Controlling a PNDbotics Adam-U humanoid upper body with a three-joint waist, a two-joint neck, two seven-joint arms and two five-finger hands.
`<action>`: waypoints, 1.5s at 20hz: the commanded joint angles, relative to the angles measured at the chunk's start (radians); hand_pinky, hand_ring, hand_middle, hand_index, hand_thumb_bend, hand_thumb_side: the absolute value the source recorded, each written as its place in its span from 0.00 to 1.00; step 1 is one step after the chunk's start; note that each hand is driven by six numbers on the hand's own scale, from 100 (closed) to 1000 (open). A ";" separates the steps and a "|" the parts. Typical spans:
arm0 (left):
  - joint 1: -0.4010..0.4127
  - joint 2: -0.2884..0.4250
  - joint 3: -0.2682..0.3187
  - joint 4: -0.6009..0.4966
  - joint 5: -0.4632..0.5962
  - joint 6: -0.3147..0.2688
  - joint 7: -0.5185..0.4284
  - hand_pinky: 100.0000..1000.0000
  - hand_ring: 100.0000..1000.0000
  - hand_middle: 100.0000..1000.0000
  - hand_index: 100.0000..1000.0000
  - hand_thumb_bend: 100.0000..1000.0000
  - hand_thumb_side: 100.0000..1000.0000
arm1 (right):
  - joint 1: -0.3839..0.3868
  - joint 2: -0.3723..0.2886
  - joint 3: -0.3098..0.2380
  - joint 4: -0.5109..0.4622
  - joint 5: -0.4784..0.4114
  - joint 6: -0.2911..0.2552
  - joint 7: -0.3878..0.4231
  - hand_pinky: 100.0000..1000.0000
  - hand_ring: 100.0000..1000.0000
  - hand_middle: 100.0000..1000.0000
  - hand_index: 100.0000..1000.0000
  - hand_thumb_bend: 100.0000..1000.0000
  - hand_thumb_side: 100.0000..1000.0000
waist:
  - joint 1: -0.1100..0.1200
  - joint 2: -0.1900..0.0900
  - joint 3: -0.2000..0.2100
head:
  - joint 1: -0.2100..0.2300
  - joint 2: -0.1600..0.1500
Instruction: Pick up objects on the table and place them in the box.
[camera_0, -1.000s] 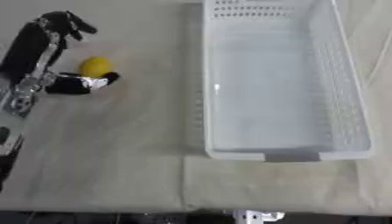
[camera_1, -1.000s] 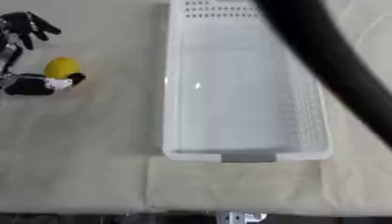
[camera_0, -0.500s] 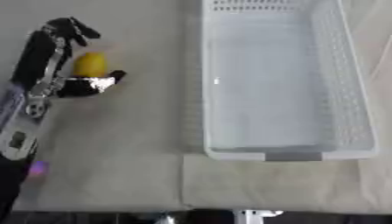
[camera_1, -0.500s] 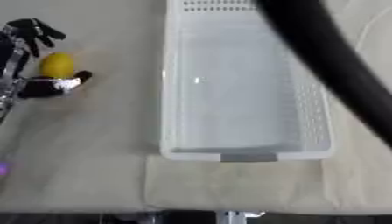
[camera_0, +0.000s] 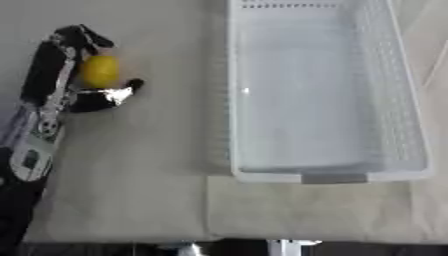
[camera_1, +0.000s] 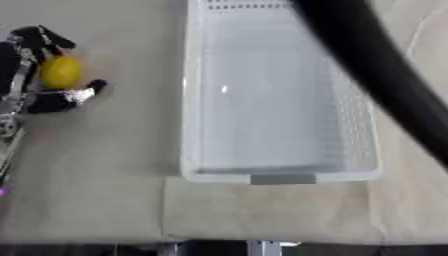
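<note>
A small yellow, lemon-like object (camera_0: 101, 70) lies on the beige cloth at the far left. My left hand (camera_0: 54, 70) lies along its left side, with the black fingers (camera_0: 87, 37) curled over its far side and the thumb (camera_0: 114, 94) hooked under its near side. The white plastic box (camera_0: 332, 175), a long slotted basket, stands to the right with nothing inside. A wide strip of cloth separates it from the hand. My right hand shows in no view. Only a blurred black arm (camera_1: 385, 80) crosses the right eye view.
The table's front edge (camera_0: 227, 245) runs along the bottom, with a cloth seam below the box. Bare cloth lies between the yellow object and the box's left wall.
My left hand has shifted toward the yellow object, and its fingers have come down over it. The thumb now sits closer beneath it. The box has not moved.
</note>
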 joint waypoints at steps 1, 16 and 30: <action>-0.002 0.008 0.005 0.011 -0.012 -0.002 0.008 0.17 0.43 0.46 0.60 0.44 0.32 | 0.012 -0.013 -0.006 0.000 0.009 0.000 -0.005 0.45 0.58 0.64 0.68 0.00 0.91 | -0.001 -0.005 -0.002 | 0.000 -0.005; -0.012 0.000 0.022 -0.016 0.000 0.097 -0.002 0.00 0.00 0.00 0.07 0.06 0.00 | 0.015 -0.015 -0.014 -0.017 0.012 -0.003 -0.007 0.45 0.58 0.63 0.69 0.00 0.91 | 0.002 -0.010 -0.004 | 0.003 -0.005; -0.134 0.036 0.045 -0.123 -0.023 0.130 -0.073 0.00 0.00 0.00 0.05 0.38 0.00 | 0.029 -0.024 -0.014 -0.020 0.015 -0.006 -0.002 0.45 0.58 0.63 0.68 0.00 0.91 | 0.000 -0.029 -0.006 | 0.003 -0.005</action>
